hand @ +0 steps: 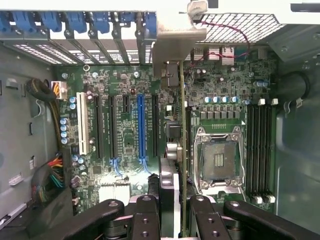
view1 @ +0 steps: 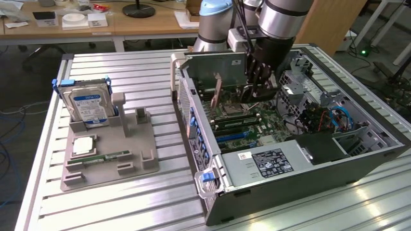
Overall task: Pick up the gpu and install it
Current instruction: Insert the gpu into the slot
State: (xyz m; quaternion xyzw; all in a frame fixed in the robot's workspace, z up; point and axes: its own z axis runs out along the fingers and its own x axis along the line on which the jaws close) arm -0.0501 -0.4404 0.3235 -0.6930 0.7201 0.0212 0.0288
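1. Black fingers (hand: 145, 220) of my gripper (hand: 174, 216) sat closest to the wrist camera, clamped on either face of the gpu (hand: 182, 110), which I carried edge-on.
2. Seen from the exterior view, I held the gpu (view1: 215, 65) upright inside the open computer case (view1: 192, 110). Its silver-grey end bracket (view1: 182, 67) pointed toward the exterior view's left, and its lower edge hung above the motherboard (view1: 266, 122).
3. Through the wrist camera, the card's edge ran between a row of expansion slots and the bare CPU socket (hand: 218, 162). One blue slot (hand: 140, 130) and one white slot (hand: 82, 127) stood among the black ones. Whether the card touched any slot, I could not tell.
4. Beyond the socket lay a bank of black memory slots (hand: 260, 150).
5. Nearest the exterior camera, the silver power supply (view1: 241, 174) bore a black label (view1: 273, 161) with white print and a small white sticker (view1: 244, 155). Neither could be read.
6. Well apart, toward the exterior view's left, a hard drive (view1: 90, 108) stood upright in a grey holder (view1: 128, 144) on the slatted table (view1: 128, 72). The words on its blue-and-white label were too small to read. A narrow green RAM stick (view1: 106, 157) stood on its long edge in the same holder.
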